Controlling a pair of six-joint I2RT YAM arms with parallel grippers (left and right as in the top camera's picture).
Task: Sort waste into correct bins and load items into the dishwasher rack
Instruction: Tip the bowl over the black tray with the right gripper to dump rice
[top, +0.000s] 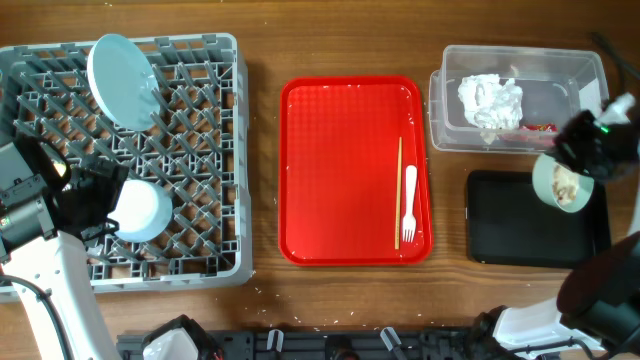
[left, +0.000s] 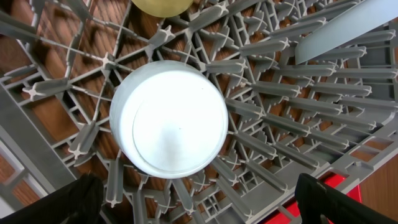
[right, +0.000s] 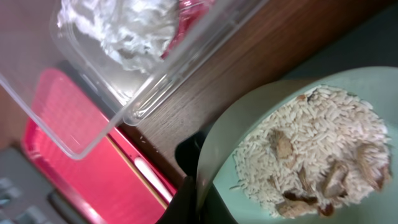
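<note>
Rice scraps (right: 311, 149), with brownish bits mixed in, sit in teal bowl (right: 227, 124). Right hand (top: 575, 160) is clamped on that bowl's rim, one finger inside and one outside. The bowl hangs over black tray (top: 500, 230), toward the side next to clear tub (top: 590, 70). No rice shows on the tray.

In the tub: crumpled napkin (top: 490, 100), with red wrapper (top: 540, 128) against the near wall.

Dishwasher rack (top: 200, 250) is at the far left of the tabletop (top: 260, 180).
- White bowl (left: 168, 118) is upside down on the pegs near the front.
- Pale blue plate (top: 122, 70) leans tilted at the back.
- Yellow cup (left: 160, 5) is just beyond the upturned bowl, only its edge visible on the left wrist view.

Left hand (left: 202, 202) hovers above the upturned bowl, fingers spread wide and gripping nothing.

Red serving tray (top: 340, 160) is in the middle, between the rack and the bins. On its right side are wooden stick (top: 399, 190) and white fork (top: 409, 205), side by side and just apart, with the fork's tines toward the front edge.
</note>
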